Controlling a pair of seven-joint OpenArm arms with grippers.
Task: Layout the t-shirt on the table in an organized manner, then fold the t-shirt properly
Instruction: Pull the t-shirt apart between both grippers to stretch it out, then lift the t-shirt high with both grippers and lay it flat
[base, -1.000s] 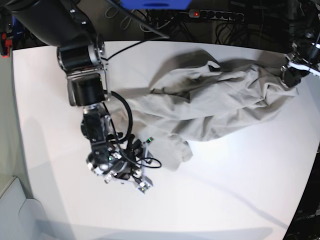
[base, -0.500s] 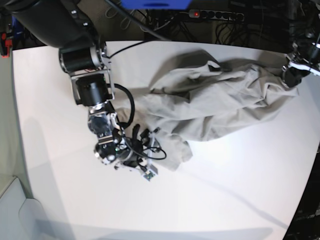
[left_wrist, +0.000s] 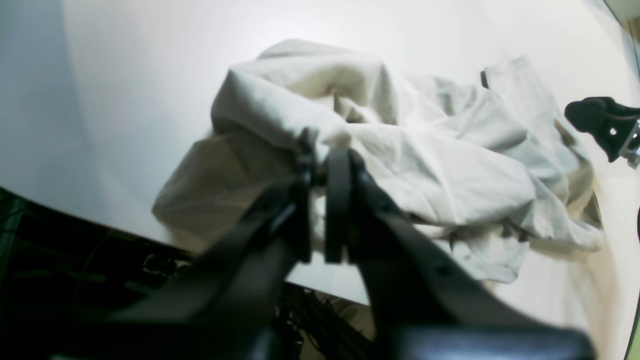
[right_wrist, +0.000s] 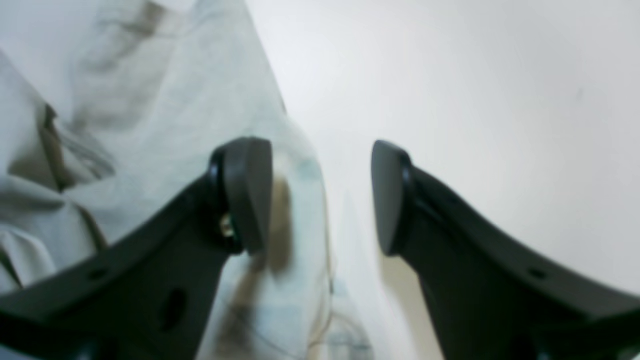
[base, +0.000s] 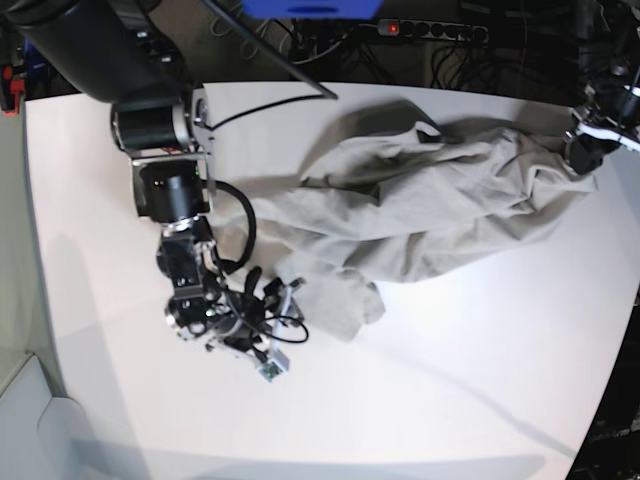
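Observation:
The beige t-shirt (base: 420, 210) lies crumpled across the far half of the white table (base: 450, 390), stretched from the middle out to the right edge. There my left gripper (base: 580, 150) is shut on its fabric. The left wrist view shows those jaws pressed together (left_wrist: 320, 165) on a fold of the t-shirt (left_wrist: 425, 160). My right gripper (base: 282, 330) sits low at the shirt's near-left flap. Its jaws are open (right_wrist: 317, 197), the left finger over the t-shirt (right_wrist: 150, 100) and the right finger over bare table (right_wrist: 475, 100), with nothing gripped.
A power strip (base: 430, 30) and cables run behind the table's far edge. The table's right edge (left_wrist: 125, 220) drops to dark floor just below my left gripper. The right arm's links (base: 165, 160) stand over the table's left part.
My right gripper swung right toward the shirt's flap, then drew back left and a little nearer. The left gripper and the shirt have stayed put.

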